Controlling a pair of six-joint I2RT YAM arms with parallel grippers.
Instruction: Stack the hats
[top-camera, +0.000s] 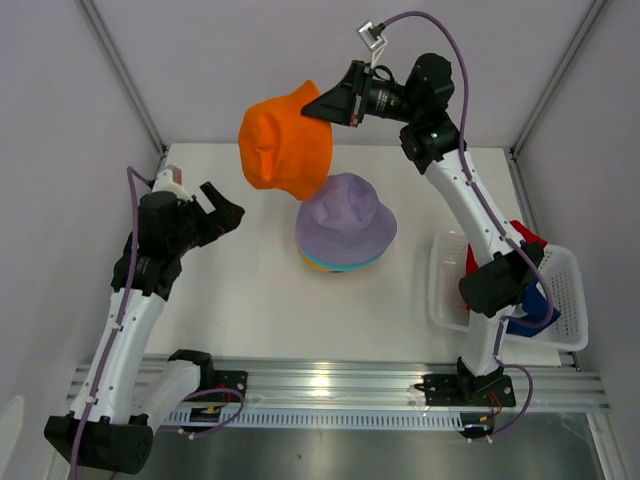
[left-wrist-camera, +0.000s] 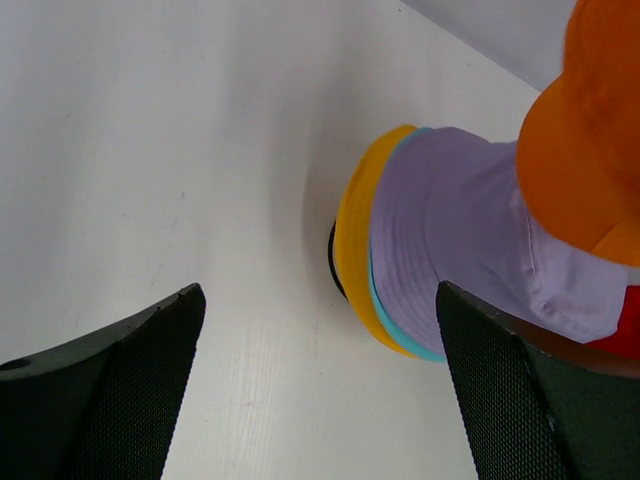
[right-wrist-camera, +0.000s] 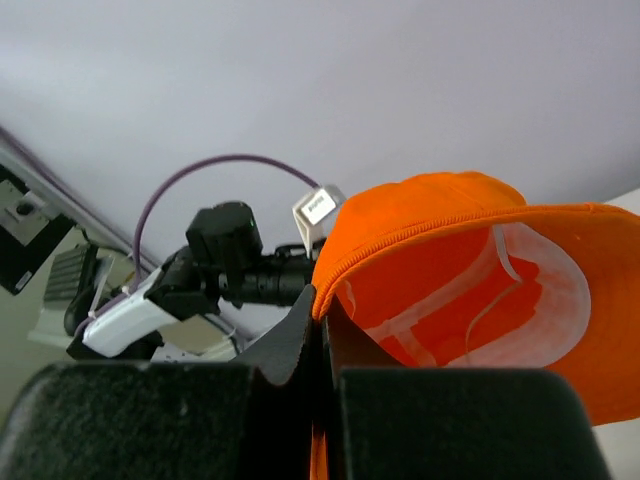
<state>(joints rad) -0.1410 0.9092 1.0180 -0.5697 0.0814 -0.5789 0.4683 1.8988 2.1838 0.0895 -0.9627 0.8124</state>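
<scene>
My right gripper is shut on the brim of an orange hat and holds it high, up and to the left of the stack. The wrist view shows the orange hat from inside, its brim pinched between the jaws. The stack stands mid-table: a lavender hat on top, teal and yellow brims under it. The left wrist view shows the lavender hat, the yellow brim and the orange hat. My left gripper is open and empty, left of the stack.
A white mesh basket stands at the right edge with a red hat and a navy blue hat in it. A black ring of the wire stand shows under the stack. Walls close the table on three sides.
</scene>
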